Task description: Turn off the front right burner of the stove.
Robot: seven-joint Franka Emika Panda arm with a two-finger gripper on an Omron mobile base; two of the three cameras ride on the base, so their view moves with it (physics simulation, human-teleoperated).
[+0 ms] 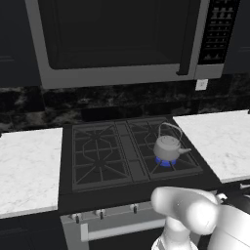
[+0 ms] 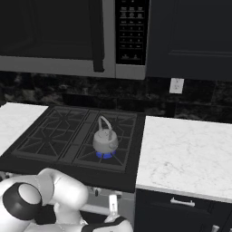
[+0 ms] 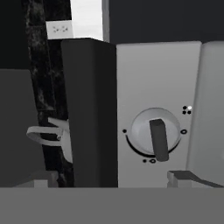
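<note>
Dark cabinets and a black stone backsplash frame a simulated kitchen, with white marble counters (image 1: 27, 166) on either side of a black stove (image 1: 95, 190). A grey-framed microwave (image 1: 122, 39) hangs above it, its top cut off by the frame edge in both base views.

A small grey kettle (image 1: 168, 146) sits on the front right burner (image 1: 165, 162), hiding most of the burner head. A blue flame glows under the kettle's base, so the burner is lit.

The white arm (image 1: 195, 215) bends low in front of the stove and blocks the right end of the silver front panel (image 2: 122, 206) in the left base view.

In the hand view, rolled sideways, a round silver knob (image 3: 155, 133) with a dark bar pointer sits close ahead on the panel, small markings around it too blurred to read. The gripper (image 3: 116, 179) shows just two grey fingertips (image 3: 181, 177) set wide apart, nothing between them, not touching the knob. The kettle's handle peeks past the stove edge at left.
</note>
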